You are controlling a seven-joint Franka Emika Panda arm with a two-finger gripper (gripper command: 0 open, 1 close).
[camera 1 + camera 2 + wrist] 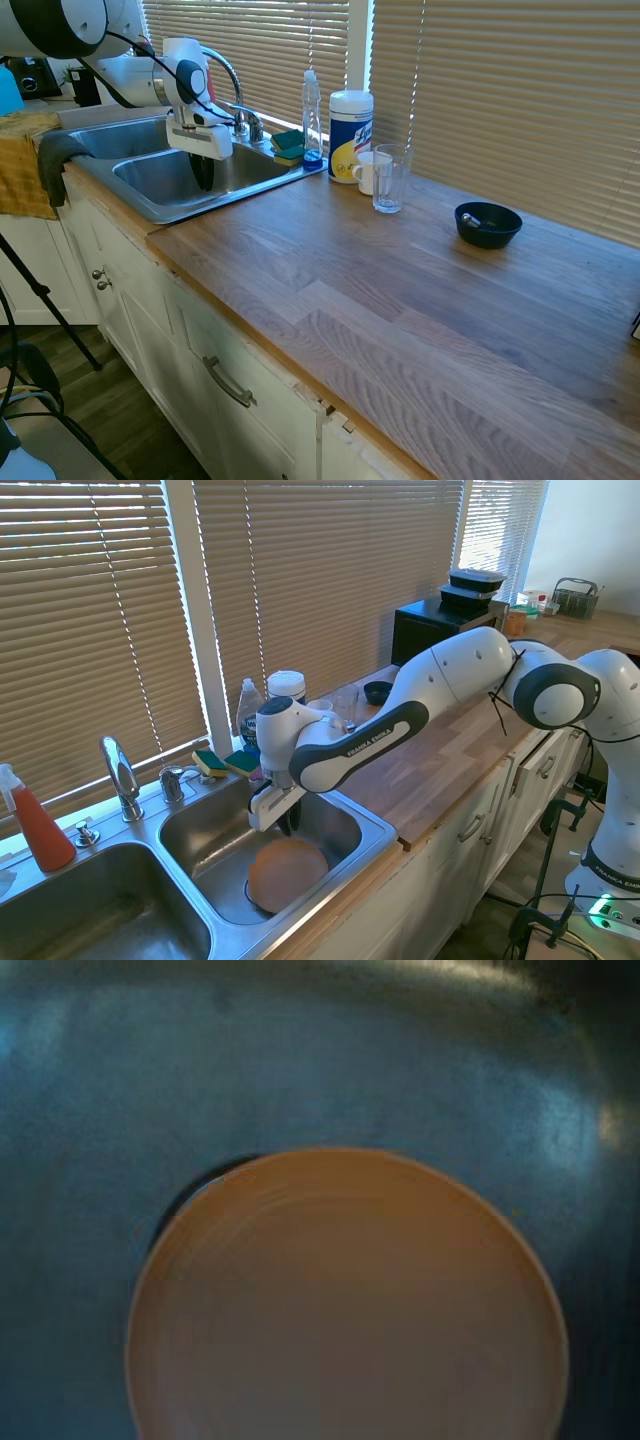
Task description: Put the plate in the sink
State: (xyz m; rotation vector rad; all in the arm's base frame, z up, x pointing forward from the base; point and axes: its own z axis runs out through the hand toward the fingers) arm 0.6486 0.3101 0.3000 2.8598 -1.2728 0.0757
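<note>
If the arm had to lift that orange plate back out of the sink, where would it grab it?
Probably at the raised rim, coming straight down from above. The plate lies flat on the floor of the sink basin nearest the counter, so only its thin edge offers the jaws anything to pinch. The side nearer the basin's middle looks freest of the walls.

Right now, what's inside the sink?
In the sink, the basin next to the wooden counter holds the orange plate, lying on the bottom below the pincer. The plate hides the sink floor under it. The other basin looks empty.
</note>
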